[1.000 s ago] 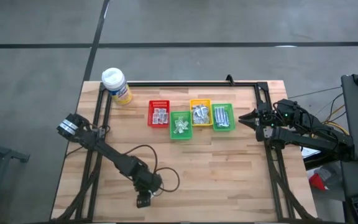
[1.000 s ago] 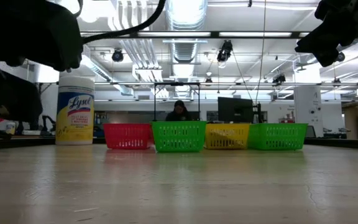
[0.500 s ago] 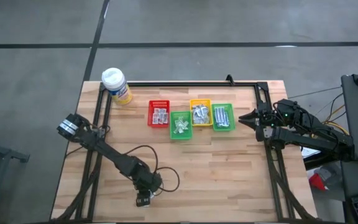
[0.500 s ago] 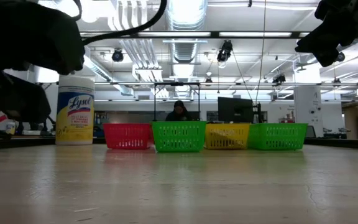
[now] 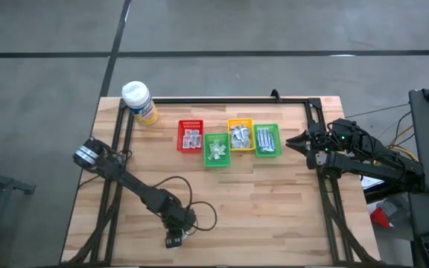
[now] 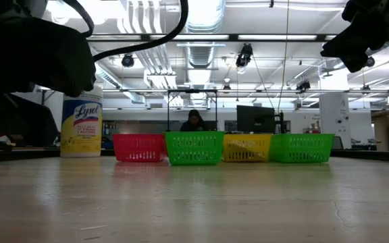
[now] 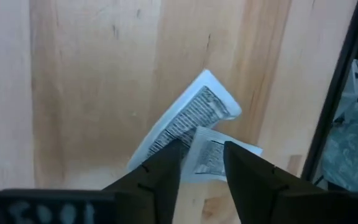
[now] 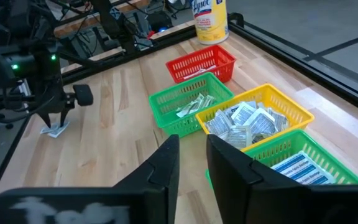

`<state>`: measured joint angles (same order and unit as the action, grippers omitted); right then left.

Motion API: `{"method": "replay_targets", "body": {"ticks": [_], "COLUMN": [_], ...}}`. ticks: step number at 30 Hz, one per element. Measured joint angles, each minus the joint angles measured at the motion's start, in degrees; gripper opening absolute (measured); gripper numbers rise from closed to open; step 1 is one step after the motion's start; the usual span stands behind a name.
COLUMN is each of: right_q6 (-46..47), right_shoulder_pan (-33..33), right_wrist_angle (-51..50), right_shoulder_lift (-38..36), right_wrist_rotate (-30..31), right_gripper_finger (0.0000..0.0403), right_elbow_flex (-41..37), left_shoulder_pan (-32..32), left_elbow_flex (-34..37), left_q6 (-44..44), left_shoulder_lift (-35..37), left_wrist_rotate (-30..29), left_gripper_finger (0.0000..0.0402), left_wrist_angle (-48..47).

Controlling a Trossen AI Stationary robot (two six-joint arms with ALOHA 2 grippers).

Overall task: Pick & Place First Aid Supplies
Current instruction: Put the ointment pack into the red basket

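Hovering at the table's 6 o'clock edge, the left gripper (image 7: 196, 158) straddles two loose packets (image 7: 191, 127) with parted, empty fingers, ready to grasp, while the right gripper (image 5: 298, 141) waits at 3 o'clock, narrowly parted and empty.

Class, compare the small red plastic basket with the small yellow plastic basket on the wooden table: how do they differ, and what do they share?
The red plastic basket sits at the row's left end in the high view; the yellow plastic basket sits between two green ones. The red basket's packets leave part of its floor bare; the yellow basket is heaped with crinkly silvery-white wrappers. Both are similar mesh-sided rectangular bins, upright, holding small packets.
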<state>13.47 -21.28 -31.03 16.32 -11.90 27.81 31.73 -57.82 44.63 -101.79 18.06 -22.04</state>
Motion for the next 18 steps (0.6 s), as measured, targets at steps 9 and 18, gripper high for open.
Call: {"method": "replay_targets", "body": {"ticks": [9, 18], "right_q6": [0.0, 0.0], "right_shoulder_pan": [0.0, 0.0], "right_wrist_angle": [0.0, 0.0], "right_shoulder_lift": [0.0, 0.0], "right_wrist_rotate": [0.0, 0.0], "right_gripper_finger": [0.0082, 0.0068], "right_elbow_flex": [0.0, 0.0], "left_shoulder_pan": [0.0, 0.0], "left_elbow_flex": [-0.2, -0.3], "left_q6": [-0.2, 1.4], "left_shoulder_lift": [-2.5, -2.0], "left_wrist_rotate": [-0.7, -0.2], "left_gripper_finger": [0.0063, 0.0002], "left_wrist_angle": [0.8, 0.6]}}
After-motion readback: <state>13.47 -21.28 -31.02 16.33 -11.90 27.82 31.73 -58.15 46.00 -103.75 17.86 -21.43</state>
